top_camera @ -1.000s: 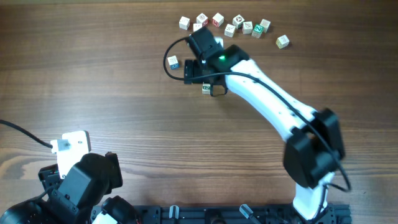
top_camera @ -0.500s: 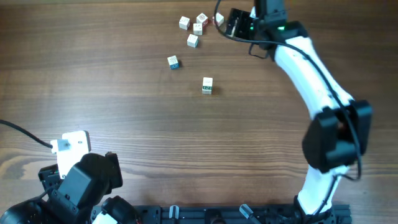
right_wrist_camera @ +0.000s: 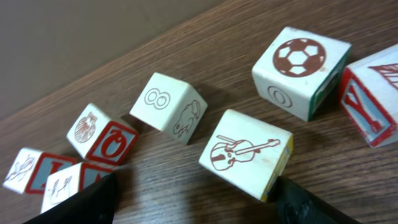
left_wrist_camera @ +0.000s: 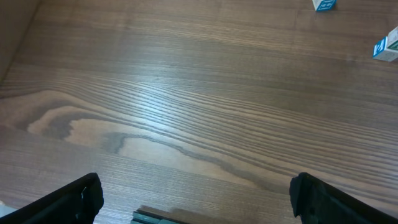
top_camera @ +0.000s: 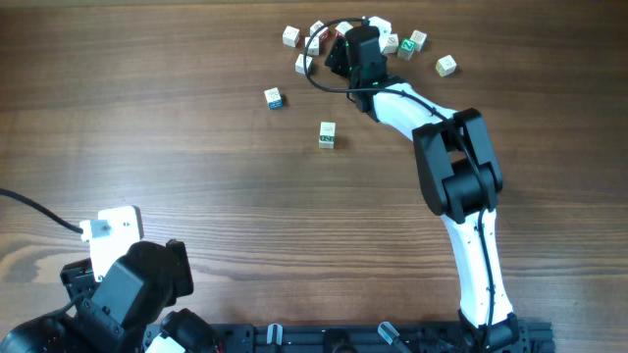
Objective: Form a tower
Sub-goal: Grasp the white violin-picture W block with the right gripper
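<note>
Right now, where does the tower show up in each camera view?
Overhead: the tower stands alone mid-table, below the cluster of cubes.
Left wrist: the tower is at the right edge, partly cut off.
Right wrist: not in it; the violin cube and other loose cubes fill the view.
Shared landmark: the blue-marked cube, up-left of the tower in both.
</note>
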Tool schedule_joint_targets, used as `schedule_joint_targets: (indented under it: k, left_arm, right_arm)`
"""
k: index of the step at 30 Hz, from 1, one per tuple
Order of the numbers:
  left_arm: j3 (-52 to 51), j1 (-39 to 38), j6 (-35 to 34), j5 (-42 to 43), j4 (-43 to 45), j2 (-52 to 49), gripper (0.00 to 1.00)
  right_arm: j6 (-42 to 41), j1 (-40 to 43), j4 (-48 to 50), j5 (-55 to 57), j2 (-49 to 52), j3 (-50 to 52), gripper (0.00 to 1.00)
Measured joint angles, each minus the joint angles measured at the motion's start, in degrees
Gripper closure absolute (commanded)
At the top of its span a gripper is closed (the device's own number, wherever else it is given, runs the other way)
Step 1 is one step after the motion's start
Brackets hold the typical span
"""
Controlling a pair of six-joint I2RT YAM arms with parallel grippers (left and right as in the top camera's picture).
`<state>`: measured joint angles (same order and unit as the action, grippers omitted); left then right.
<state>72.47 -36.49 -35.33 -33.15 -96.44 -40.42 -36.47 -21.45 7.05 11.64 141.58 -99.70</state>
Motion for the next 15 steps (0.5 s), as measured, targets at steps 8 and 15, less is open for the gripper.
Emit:
schedule_joint_targets:
  k: [8, 15]
  left_arm:
    - [0.0, 0.0, 0.0, 0.0, 0.0, 0.0, 0.0]
    - [0.0, 0.0, 0.0, 0.0, 0.0, 0.0, 0.0]
  right_arm:
    - [-0.4, 0.0, 3.5, 10.7, 1.8, 0.0, 0.28]
    - [1.7, 0.3, 6.2, 11.3, 5.3, -3.7, 0.49]
